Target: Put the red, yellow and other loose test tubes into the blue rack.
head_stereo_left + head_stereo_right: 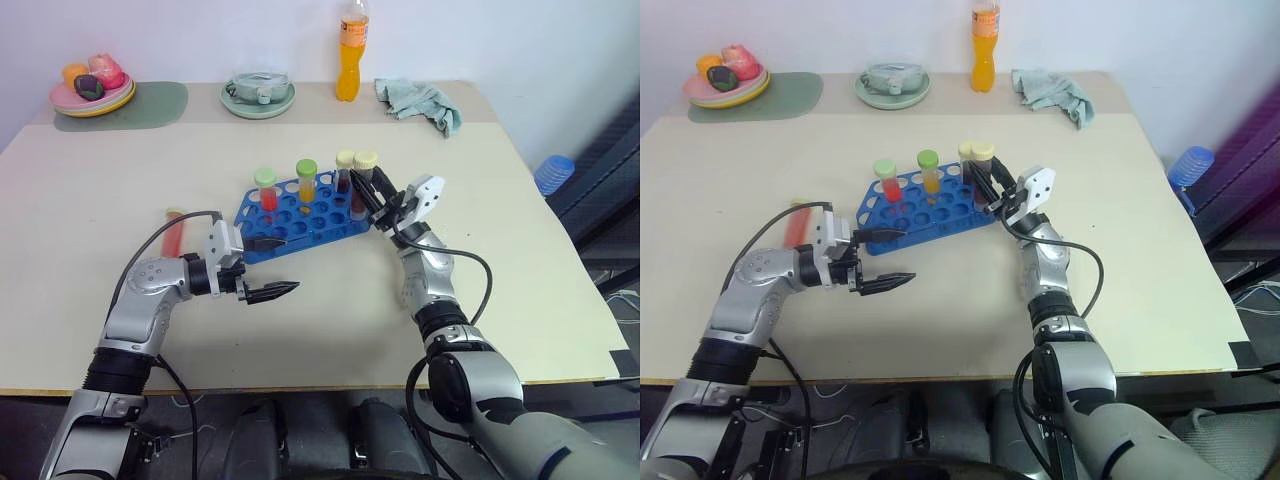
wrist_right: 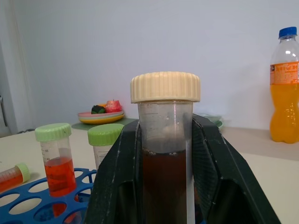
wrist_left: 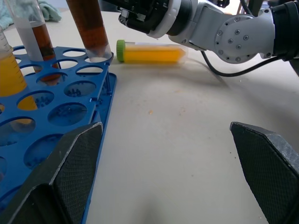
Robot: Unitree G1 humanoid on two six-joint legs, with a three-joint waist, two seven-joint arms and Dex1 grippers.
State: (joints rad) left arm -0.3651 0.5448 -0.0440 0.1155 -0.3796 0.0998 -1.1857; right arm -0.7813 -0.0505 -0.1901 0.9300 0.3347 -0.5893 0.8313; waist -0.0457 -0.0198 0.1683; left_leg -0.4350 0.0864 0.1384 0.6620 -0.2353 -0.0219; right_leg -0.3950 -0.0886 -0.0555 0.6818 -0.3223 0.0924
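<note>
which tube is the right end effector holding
The cream-capped brown tube at the rack's right end; the right end effector is shut on it, and the racked tubes stand free.

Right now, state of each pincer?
Left pincer: open, holding nothing.
Right pincer: closed on the cream-capped brown tube at the blue rack.

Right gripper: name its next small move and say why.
Probably lower the tube, then let go: the right gripper is shut on the brown tube, which is still held high with its bottom only at the top of a corner hole of the blue rack.
</note>
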